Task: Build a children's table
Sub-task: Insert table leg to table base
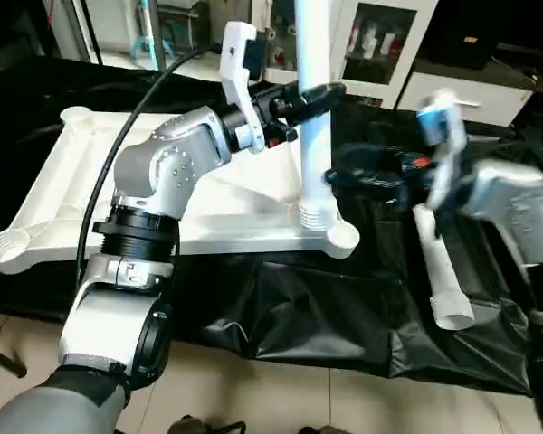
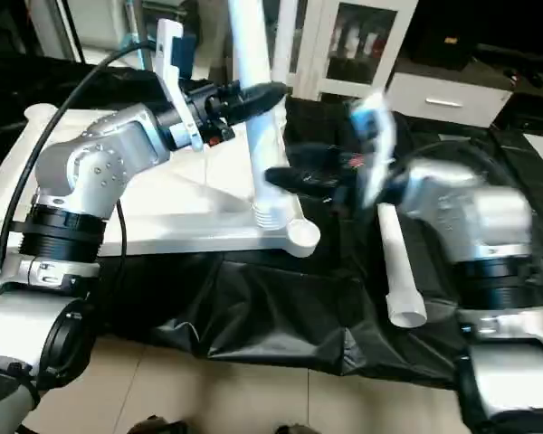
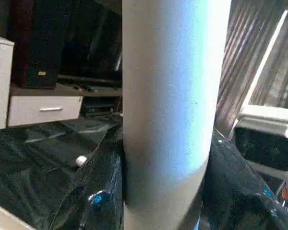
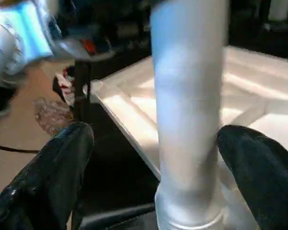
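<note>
White tabletop (image 1: 235, 231) and legs (image 1: 313, 108), black cloth (image 1: 326, 316), silver forearms (image 1: 167, 163).

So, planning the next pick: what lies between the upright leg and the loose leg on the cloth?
The right gripper, fingers open, over black cloth, in the left eye view.

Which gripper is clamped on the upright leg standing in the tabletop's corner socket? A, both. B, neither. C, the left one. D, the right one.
C: the left gripper closes around the upright leg, while the right gripper stands open, its fingers clear of it on both sides.
</note>
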Controlling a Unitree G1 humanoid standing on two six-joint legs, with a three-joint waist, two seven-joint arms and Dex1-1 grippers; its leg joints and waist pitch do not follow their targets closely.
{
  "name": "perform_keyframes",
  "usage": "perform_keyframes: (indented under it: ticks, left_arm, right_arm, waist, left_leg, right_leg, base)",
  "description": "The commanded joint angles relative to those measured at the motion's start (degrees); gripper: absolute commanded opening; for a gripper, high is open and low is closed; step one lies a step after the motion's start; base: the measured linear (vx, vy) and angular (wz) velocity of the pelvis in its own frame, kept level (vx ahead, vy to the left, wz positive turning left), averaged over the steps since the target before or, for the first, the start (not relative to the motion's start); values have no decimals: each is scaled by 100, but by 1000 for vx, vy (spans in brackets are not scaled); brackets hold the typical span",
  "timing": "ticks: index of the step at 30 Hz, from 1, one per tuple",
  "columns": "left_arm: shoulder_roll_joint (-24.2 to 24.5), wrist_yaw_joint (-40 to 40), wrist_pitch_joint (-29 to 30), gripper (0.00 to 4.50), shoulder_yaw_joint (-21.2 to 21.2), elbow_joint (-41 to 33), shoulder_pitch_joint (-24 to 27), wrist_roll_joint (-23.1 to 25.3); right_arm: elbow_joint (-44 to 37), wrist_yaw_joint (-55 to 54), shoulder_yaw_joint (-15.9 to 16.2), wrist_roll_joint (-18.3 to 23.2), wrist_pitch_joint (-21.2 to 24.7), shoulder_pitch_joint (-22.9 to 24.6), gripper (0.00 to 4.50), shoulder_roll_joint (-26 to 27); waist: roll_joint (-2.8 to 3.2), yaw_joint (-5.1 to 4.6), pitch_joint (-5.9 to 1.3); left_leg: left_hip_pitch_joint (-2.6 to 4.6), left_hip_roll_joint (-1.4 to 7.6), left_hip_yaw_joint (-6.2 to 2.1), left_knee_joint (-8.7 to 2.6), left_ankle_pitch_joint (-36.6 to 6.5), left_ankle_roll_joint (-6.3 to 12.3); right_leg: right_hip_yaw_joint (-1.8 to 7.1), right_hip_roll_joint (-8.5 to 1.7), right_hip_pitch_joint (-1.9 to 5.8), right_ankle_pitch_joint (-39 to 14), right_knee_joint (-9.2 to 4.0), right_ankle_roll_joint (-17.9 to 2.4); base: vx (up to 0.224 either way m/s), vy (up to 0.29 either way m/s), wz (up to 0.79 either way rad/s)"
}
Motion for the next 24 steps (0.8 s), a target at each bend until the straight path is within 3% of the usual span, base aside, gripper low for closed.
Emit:
perform_keyframes:
  ticks: [1,2,3,4,14,17,20,24]
  left_arm:
    - [-19,-47,-113,183,-148,-115,-159,89]
    - [-18,-51,-128,183,-184,-114,-158,128]
    - [-16,-57,-151,183,-247,-125,-143,188]
    - [-7,-64,-161,183,-302,-153,-121,235]
    - [24,-101,-204,183,-379,-218,-92,376]
    - [40,-108,-210,183,-384,-249,-83,372]
    - [49,-153,-186,183,-381,-314,-60,360]
    - [47,-211,-176,183,-407,-330,-39,385]
  right_arm:
    - [-5,-127,134,-185,46,-128,450,3]
    - [31,-166,198,-255,30,-152,450,37]
    - [104,-236,329,-397,-4,-202,450,72]
    - [170,-299,421,-485,-7,-251,450,101]
    - [404,-576,569,-761,188,-384,450,292]
    - [408,-565,570,-763,224,-377,413,313]
    - [508,-543,549,-800,170,-398,386,339]
    - [612,-593,511,-848,89,-447,361,406]
  waist:
    - [-34,19,-526]
    - [-27,17,-528]
    - [-74,19,-526]
    - [-56,33,-528]
    - [-80,56,-518]
    - [-101,53,-520]
    - [-64,53,-520]
    - [-63,51,-516]
  left_leg:
    - [30,136,-33,-376,-390,125]
    - [35,137,-31,-373,-404,109]
    - [32,137,-26,-374,-403,114]
    - [31,138,-36,-378,-379,100]
    - [23,132,-27,-384,-401,47]
    - [27,139,-26,-382,-389,48]
    - [35,140,-28,-383,-392,36]
    - [30,137,-27,-384,-405,26]
  right_leg:
    - [243,-214,443,-1077,-313,-1118]
    - [246,-212,438,-1057,-312,-1127]
    - [246,-211,441,-1058,-313,-1121]
    - [247,-221,445,-1050,-299,-1130]
    - [261,-235,453,-1107,-302,-1054]
    - [261,-230,445,-1079,-296,-1039]
    - [261,-237,438,-1057,-292,-1075]
    - [263,-233,444,-1011,-291,-1092]
  base:
    - [0,0,0]
    - [0,0,0]
    - [0,0,0]
    - [0,0,0]
    - [0,0,0]
    - [0,0,0]
    - [0,0,0]
    - [0,0,0]
